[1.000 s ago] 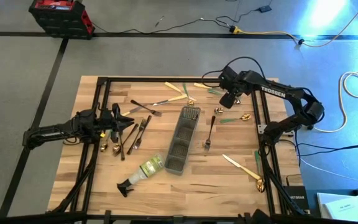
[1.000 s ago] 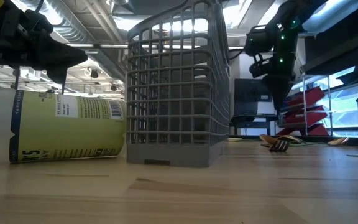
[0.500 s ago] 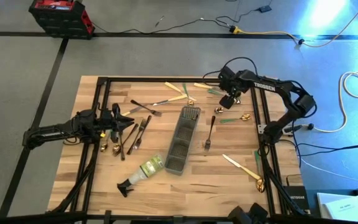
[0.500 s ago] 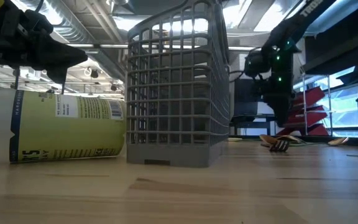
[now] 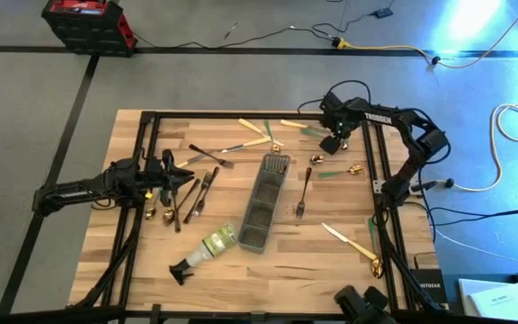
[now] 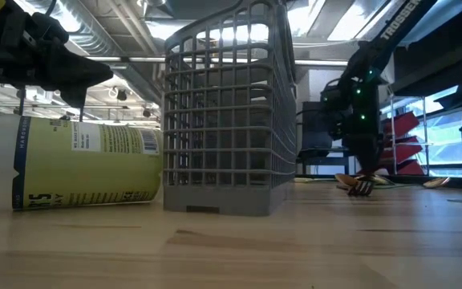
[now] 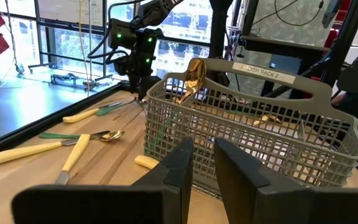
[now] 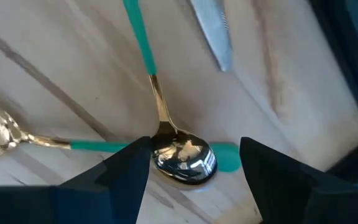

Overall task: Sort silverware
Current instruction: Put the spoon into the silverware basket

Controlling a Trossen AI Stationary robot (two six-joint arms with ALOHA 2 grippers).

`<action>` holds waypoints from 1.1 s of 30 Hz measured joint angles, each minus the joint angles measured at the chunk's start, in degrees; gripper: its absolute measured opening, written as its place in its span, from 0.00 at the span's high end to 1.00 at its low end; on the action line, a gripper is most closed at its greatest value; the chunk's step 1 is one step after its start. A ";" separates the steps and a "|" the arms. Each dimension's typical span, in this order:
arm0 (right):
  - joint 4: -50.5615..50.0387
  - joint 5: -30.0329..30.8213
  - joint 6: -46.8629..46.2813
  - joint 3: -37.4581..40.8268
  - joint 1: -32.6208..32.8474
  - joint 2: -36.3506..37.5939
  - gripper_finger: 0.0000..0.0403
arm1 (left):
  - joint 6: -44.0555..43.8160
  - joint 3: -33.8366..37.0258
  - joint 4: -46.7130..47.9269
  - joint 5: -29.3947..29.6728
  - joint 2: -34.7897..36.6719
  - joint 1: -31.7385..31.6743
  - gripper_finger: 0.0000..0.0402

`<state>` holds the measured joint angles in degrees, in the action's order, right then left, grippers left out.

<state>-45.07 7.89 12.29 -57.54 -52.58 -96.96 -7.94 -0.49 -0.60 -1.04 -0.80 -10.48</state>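
Silverware lies scattered on the wooden table: dark forks (image 5: 200,191) by my left gripper, cream-handled pieces (image 5: 254,126) at the far edge, green-handled spoons (image 5: 340,171) on the right. My right gripper (image 5: 334,144) is open, low over the far right of the table. In its wrist view its fingers (image 8: 129,163) stand on either side of a gold spoon bowl (image 8: 184,155) with a green handle, which rests across another green-handled piece (image 8: 101,147). My left gripper (image 5: 185,175) waits left of the grey caddy (image 5: 263,202), open by a narrow gap (image 7: 202,165).
A gold spoon (image 7: 193,78) stands in the caddy's far end. A spray bottle (image 5: 207,247) lies on its side near the caddy's near end. A knife blade (image 8: 211,34) lies just past the spoon. A black frame rail (image 5: 373,180) runs along the table's right side.
My right gripper has come down toward the table, shifting slightly, and now hangs low over the green-handled spoons. Its arm has swung out with it. The silverware has not moved.
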 joint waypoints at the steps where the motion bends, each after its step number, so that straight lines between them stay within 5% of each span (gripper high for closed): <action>1: 0.69 -0.24 0.00 0.00 0.02 -0.05 0.42 | 0.00 0.00 0.02 0.00 0.00 0.00 0.87; 19: 1.53 -1.62 1.53 -0.02 0.04 -3.79 0.43 | 0.00 0.02 0.00 0.01 0.01 0.02 0.87; 33: 1.33 0.58 0.96 -0.35 0.04 -3.48 0.71 | 0.00 0.02 0.00 0.02 0.02 0.01 0.87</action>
<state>-43.75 8.47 13.25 -57.89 -52.53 -100.44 -7.94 -0.48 -0.60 -1.02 -0.78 -10.48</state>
